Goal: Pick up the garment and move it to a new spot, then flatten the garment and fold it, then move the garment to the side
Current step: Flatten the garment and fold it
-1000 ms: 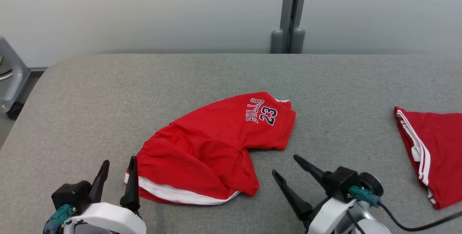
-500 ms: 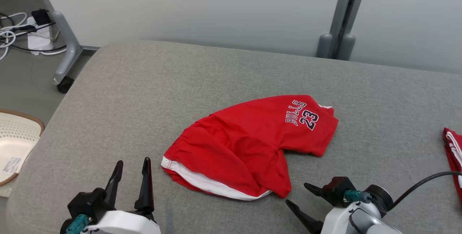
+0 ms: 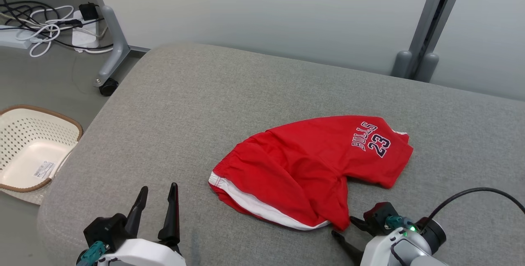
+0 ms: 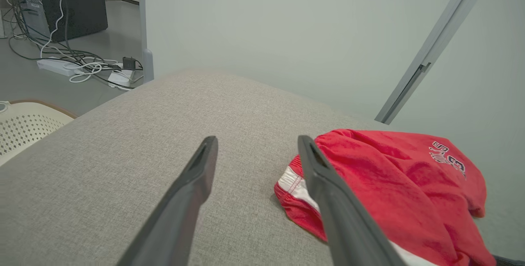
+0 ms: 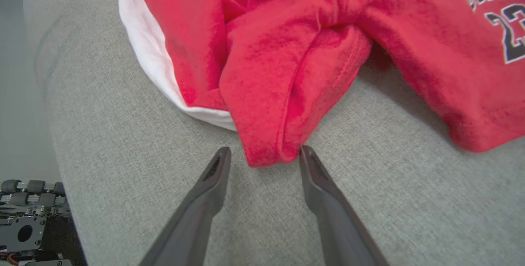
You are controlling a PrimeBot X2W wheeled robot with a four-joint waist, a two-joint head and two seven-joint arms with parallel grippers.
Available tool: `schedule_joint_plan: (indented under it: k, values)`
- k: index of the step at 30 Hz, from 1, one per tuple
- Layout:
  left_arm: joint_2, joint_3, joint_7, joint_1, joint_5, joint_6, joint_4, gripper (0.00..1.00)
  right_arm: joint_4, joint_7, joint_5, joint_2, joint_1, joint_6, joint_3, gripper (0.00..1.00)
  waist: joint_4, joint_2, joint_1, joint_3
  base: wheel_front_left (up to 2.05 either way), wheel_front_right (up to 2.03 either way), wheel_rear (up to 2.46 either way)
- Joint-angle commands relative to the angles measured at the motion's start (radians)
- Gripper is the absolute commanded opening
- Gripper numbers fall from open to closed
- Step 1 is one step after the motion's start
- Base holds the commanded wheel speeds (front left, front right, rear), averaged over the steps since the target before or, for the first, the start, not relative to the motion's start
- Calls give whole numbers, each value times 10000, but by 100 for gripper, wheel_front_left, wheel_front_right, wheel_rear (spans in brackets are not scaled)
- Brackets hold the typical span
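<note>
Assessing the pickup: my right gripper (image 5: 264, 151) sits low at the front edge of the grey padded surface (image 3: 184, 106), jaws spread wide, one finger on either side of the nearest folded corner of the red garment (image 5: 287, 73). Nothing is held. The corner lies just at the fingertips, not yet between them to any depth.

Finding: I should advance a little further so the pads bite over the doubled hem and not the tip alone, then close and lift. A shallow pinch on cloth this soft would likely slip.

My left gripper (image 3: 159, 186) stands equally wide and empty toward the front left corner, near the white-trimmed edge but apart from it.

Recommendation: bring it onto that trim before lifting, so the cloth rises by two points and does not bunch.

The garment lies crumpled near the front edge, its lettered leg pointing to the far right. Bare surface toward the far left corner offers a new spot
</note>
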Motion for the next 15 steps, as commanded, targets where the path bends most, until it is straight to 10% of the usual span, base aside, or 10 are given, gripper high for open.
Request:
schedule_joint_plan:
  k: [1,15]
  values:
    - [28,35,-35,-76,-48,-25,33,100,146,-64,-61,47,-149,2,-34,0,73,0,0,-36,0,0,0]
    - [100,50,-103,69,-166,-70,161,100,-1233,1250,942,-1045,-760,2,-91,0,-403,0,0,-149,0,0,0]
